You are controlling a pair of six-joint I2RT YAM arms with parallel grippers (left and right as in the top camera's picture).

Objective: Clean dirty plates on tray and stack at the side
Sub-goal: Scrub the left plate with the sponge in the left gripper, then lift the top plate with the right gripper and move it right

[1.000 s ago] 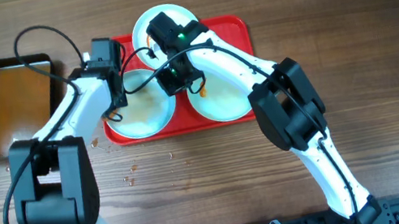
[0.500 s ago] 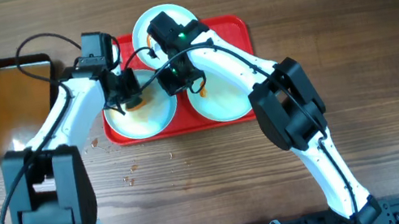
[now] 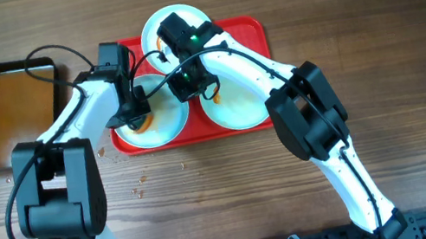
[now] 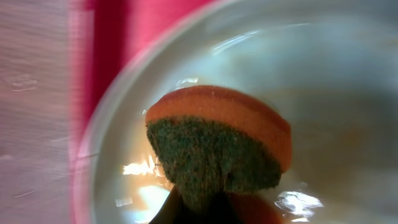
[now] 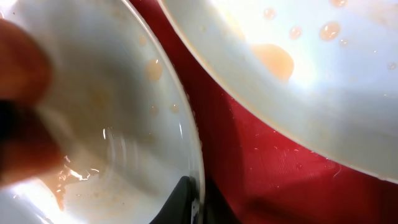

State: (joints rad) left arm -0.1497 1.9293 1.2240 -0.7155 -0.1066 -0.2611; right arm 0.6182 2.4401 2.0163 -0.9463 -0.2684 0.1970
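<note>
Three pale plates lie on the red tray (image 3: 254,26). The left plate (image 3: 162,121) is wet with orange-brown smears. My left gripper (image 3: 135,107) is shut on an orange sponge with a green scouring face (image 4: 217,146) and presses it inside that plate (image 4: 323,74). My right gripper (image 3: 182,88) is shut on the same plate's rim (image 5: 194,168), one finger inside and one outside. The back plate shows in the right wrist view (image 5: 311,68) with orange drops. The back plate (image 3: 152,30) is partly hidden by the right arm.
A black pan of brownish water (image 3: 13,106) stands left of the tray. Small crumbs lie on the wooden table (image 3: 413,58) in front of the tray's left corner. Both arms cross over the tray's left half.
The left gripper with the sponge has moved back and forth over the left plate, now near its left middle. The right gripper has held still on the rim.
</note>
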